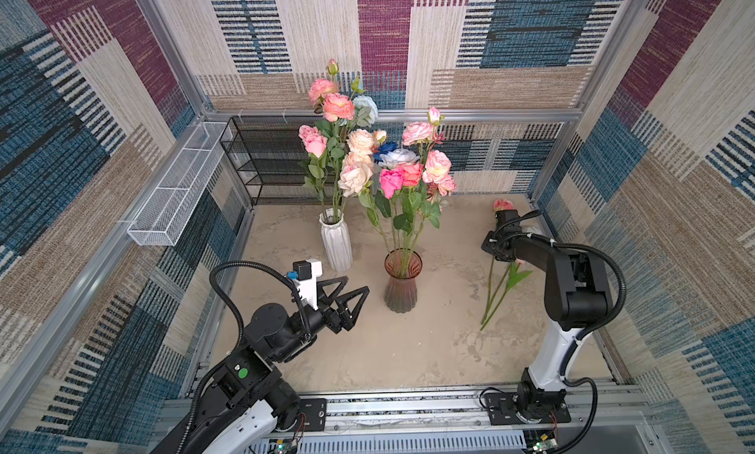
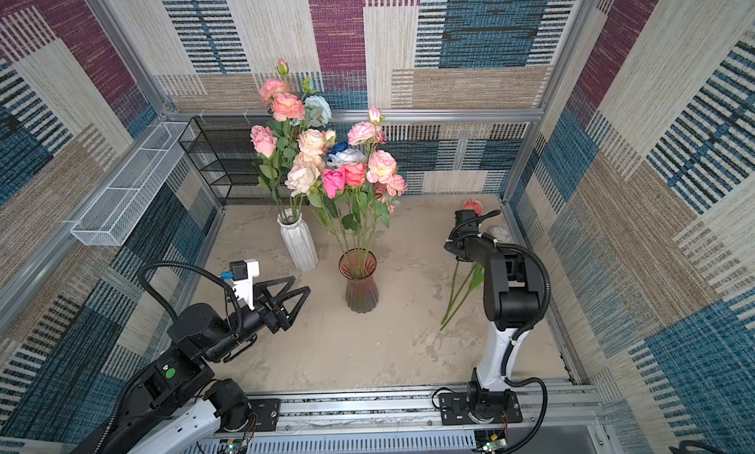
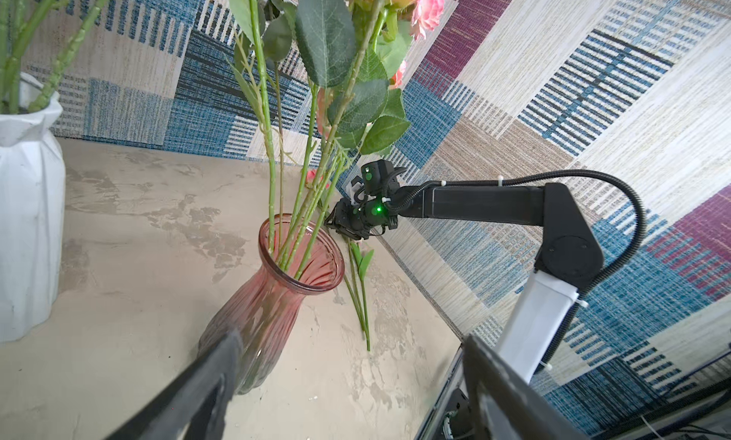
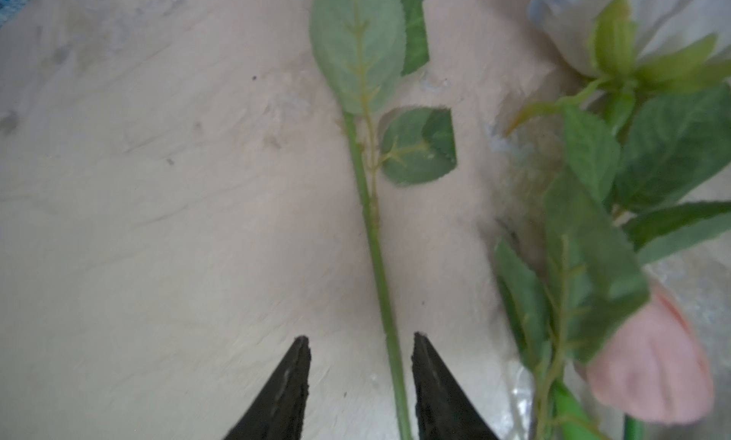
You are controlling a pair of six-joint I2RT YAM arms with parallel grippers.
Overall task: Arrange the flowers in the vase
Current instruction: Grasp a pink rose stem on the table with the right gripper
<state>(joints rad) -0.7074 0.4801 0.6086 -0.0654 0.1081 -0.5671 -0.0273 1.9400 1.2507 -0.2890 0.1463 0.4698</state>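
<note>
One stem lies between right end effector jaws.

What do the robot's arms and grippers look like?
Left arm and right arm: black joints, white links, black ribbed hoses. A green dot marks the left arm. Left gripper: black, triangular, open-framed, with a white camera mount. Right gripper: black, pointed.

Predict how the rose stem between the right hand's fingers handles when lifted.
Probably light: the stem is thin. Likely to sag at the leafy end, since the right hand straddles it away from the leaves. May twist; it looks smooth, round.
</note>
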